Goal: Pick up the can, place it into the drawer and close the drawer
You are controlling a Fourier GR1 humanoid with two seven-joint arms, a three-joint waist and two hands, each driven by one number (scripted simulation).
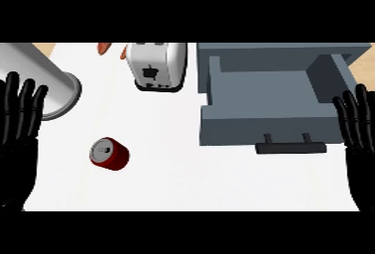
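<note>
White counter top (219, 183), seen steeply from above and evenly lit.

The smooth white surface is spread across most of the view, and only faint shading is seen on it. A pale tan strip (45, 47) is shown at the upper left corner, and a second tan patch (365, 59) at the upper right edge. A white toaster (155, 64) with a black lever is set at the back, left of centre. A large silver cylinder (44, 84) is placed near the left edge, apart from the toaster. An orange object (104, 47) is cut off by the upper edge just left of the toaster; what it is cannot be told.
</note>
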